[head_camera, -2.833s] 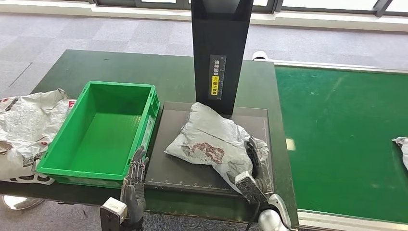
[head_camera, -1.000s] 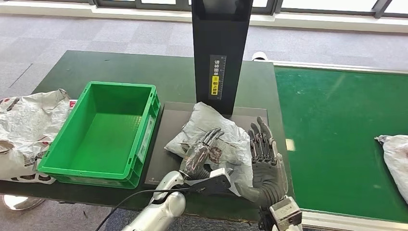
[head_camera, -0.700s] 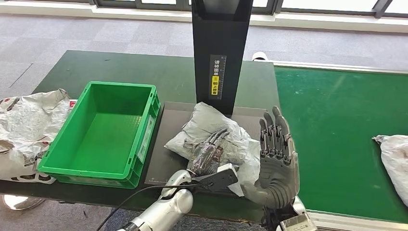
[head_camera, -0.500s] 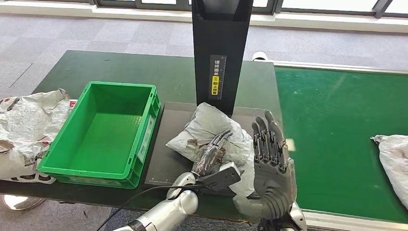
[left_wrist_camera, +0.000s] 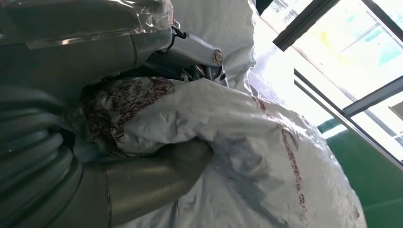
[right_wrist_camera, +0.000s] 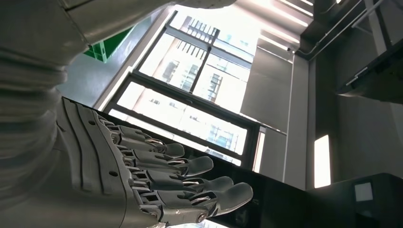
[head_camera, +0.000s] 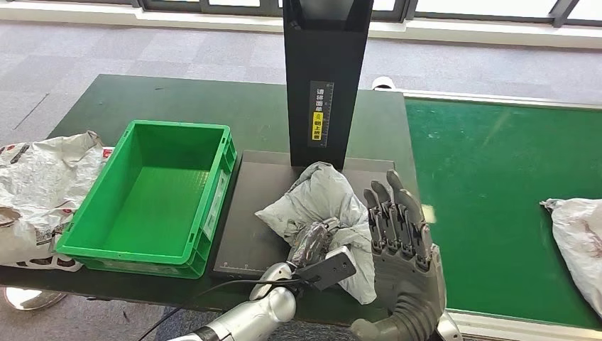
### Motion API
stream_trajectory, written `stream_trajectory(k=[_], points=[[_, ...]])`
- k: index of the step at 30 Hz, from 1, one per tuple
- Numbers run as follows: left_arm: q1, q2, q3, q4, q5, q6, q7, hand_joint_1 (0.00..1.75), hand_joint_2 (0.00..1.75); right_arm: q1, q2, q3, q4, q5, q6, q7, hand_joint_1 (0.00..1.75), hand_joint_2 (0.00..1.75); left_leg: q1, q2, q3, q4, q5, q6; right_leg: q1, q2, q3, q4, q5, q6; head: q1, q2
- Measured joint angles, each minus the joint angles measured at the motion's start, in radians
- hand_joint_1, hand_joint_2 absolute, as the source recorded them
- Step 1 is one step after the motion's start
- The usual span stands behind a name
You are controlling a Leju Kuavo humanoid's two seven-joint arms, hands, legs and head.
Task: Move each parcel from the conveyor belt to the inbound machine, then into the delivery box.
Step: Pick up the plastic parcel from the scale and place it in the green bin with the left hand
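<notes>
Grey parcel point(head_camera: 323, 202) sits center frame on black scanner plate point(head_camera: 252, 213), w/ left hand point(head_camera: 311, 241) gripping its lower edge. Right hand point(head_camera: 397, 245) lower right, fingers wide, holding nothing. Green bin point(head_camera: 152, 199) at left.

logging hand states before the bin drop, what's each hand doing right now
Left hand: holding the grey parcel, fingers closed on it.
Right hand: open, fingers straight and apart, holding nothing.

A parcel-sorting test floor: green conveyor belt point(head_camera: 497, 192), black inbound machine point(head_camera: 324, 78), green delivery box point(head_camera: 152, 199), office carpet point(head_camera: 142, 50)
</notes>
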State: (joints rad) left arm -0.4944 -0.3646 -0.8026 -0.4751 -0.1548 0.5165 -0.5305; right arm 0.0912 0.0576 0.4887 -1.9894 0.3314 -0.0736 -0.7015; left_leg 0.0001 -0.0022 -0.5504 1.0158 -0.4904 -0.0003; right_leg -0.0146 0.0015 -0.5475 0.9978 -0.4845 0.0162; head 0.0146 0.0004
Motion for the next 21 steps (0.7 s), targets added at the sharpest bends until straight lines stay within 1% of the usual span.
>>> stream_trajectory(k=[9, 14, 18, 21], points=[[-0.011, 0.0, 0.0, 0.031, 0.008, 0.017, -0.022, 1.75, 1.75, 0.008, 0.012, -0.032, -0.023, -0.018, 0.042, 0.0, 0.0, 1.75, 0.0, 0.0, 0.0, 0.0, 0.0, 0.0, 0.0, 0.0, 0.0, 0.0, 0.0, 0.0, 0.0, 0.0], [-0.012, 0.0, 0.015, 0.045, -0.005, 0.035, -0.047, 1.75, 1.75, 0.008, 0.023, -0.065, -0.033, -0.036, 0.104, 0.0, 0.0, 1.75, 0.0, 0.0, 0.0, 0.0, 0.0, 0.0, 0.0, 0.0, 0.0, 0.0, 0.0, 0.0, 0.0, 0.0], [0.003, 0.007, 0.074, 0.03, -0.021, 0.068, -0.118, 1.75, 1.75, 0.009, 0.039, -0.103, -0.039, -0.047, 0.147, 0.0, 0.0, 1.75, 0.0, 0.0, 0.0, 0.0, 0.0, 0.0, 0.0, 0.0, 0.0, 0.0, 0.0, 0.0, 0.0, 0.0], [0.057, 0.027, 0.148, -0.064, -0.071, 0.085, -0.151, 1.75, 1.75, 0.01, 0.049, -0.13, -0.048, -0.052, 0.165, 0.0, 0.0, 1.75, 0.0, 0.0, 0.0, 0.0, 0.0, 0.0, 0.0, 0.001, 0.0, 0.001, 0.0, 0.0, 0.0, 0.0]])
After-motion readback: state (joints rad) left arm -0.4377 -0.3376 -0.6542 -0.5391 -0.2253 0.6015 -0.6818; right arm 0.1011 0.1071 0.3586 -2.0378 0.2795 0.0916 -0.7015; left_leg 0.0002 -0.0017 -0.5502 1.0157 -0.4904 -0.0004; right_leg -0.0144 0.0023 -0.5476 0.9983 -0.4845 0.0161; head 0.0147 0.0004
